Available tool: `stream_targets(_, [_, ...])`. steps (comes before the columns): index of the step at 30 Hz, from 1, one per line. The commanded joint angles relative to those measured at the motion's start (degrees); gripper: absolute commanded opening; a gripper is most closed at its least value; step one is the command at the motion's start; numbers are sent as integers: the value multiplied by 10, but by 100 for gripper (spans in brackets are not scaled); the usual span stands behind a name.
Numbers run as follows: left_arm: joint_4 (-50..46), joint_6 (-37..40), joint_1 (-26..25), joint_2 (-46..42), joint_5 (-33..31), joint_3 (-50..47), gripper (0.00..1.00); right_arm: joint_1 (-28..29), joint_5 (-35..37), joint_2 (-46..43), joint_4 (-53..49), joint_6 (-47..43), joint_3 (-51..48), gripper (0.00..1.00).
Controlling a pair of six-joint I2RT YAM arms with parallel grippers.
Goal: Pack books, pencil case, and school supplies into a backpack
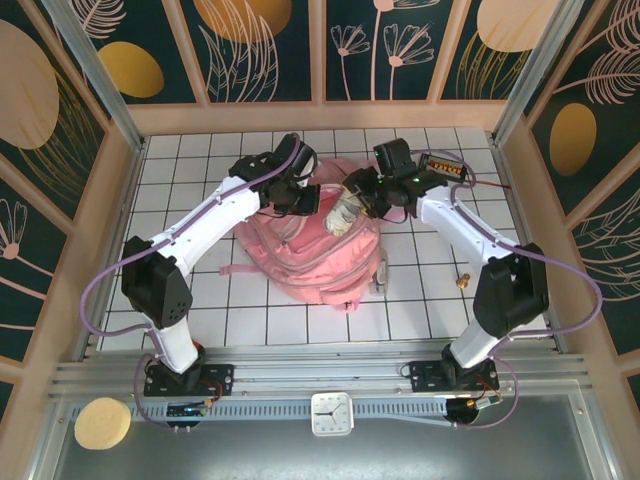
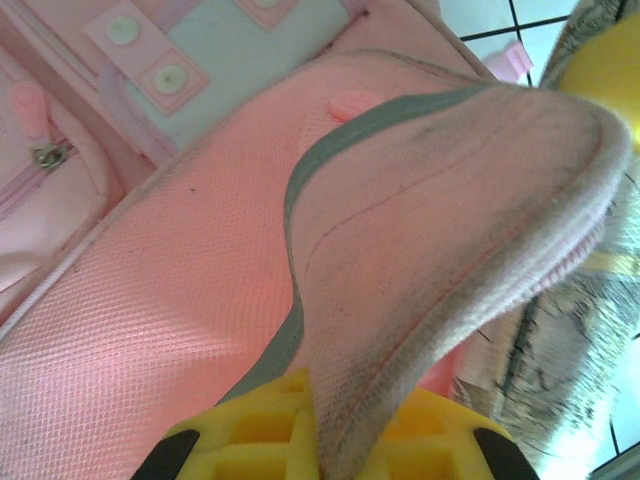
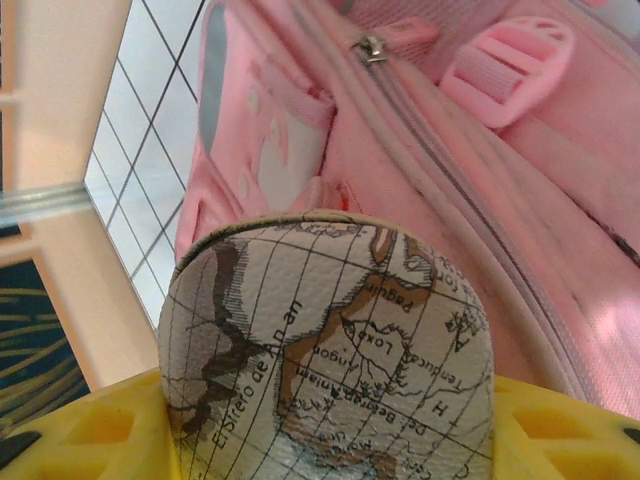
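Observation:
The pink backpack [image 1: 310, 255] lies in the middle of the tiled table. My left gripper [image 1: 300, 195] is at its top edge, shut on a pink flap [image 2: 450, 200] of the backpack's opening, which it holds lifted between its yellow fingers [image 2: 250, 430]. My right gripper [image 1: 365, 200] is shut on a rounded pouch printed with an old map [image 3: 330, 340], held over the backpack's top [image 3: 500, 200] close to the zipper. The pouch [image 2: 560, 330] also shows beside the lifted flap. The books, pale-pink pencil case and supplies packet are out of view.
A small black device with orange dots [image 1: 445, 165] lies at the back right behind the right arm. A small brass object [image 1: 462, 281] sits on the tiles to the right. Wooden walls enclose the table on three sides.

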Motion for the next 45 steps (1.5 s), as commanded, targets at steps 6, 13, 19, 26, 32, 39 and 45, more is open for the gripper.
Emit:
stream_targets(6, [36,-18,-6,-11,12,30,0,69,-10,77,92,96,34,61])
stream_targets(13, [19,2,-6,-24,-40,2,0,79,-5,63,78,74,24,54])
stream_targets(19, [7,-3,-6,-41,-74,26,0,86,3,62,75,63,2,6])
stream_targets(26, [-24,-14,-4,-45,-114,72,0,105,69,77,-11,15,34,6])
stream_targets(32, [9,-35,-1,-63,-96,11,0,108,90,35,19,19,1,2])
stream_targets(39, [44,-60,10,-53,-65,-16,0,138,85,27,6,49,12,2])
stream_targets(45, [60,-74,9,-57,-38,-20,0,137,64,44,101,156,-30,5])
